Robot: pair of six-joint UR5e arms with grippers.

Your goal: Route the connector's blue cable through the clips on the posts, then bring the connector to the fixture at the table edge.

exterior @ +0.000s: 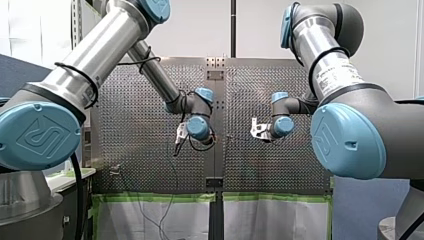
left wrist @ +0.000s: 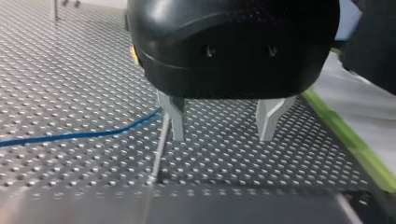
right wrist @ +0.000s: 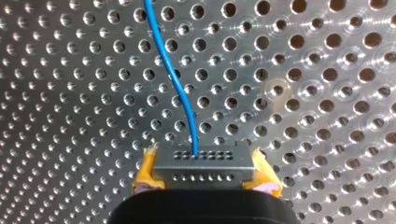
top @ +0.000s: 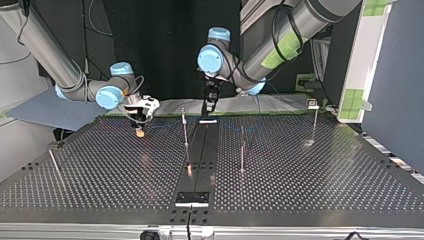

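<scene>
right gripper (right wrist: pixel 203 170) clamping connector (right wrist: pixel 203 161) between yellow pads (right wrist: pixel 145 169), hovering far-left in top view, likely lifting blue cable (right wrist: pixel 170 70) for routing | left gripper (left wrist: pixel 222 133) hanging with fingers apart beside post (left wrist: pixel 159 149), probably readying to guide cable

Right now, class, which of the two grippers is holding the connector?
My right gripper: its yellow pads clamp the grey connector with the blue cable. My left gripper hangs open and empty over the table.
</scene>
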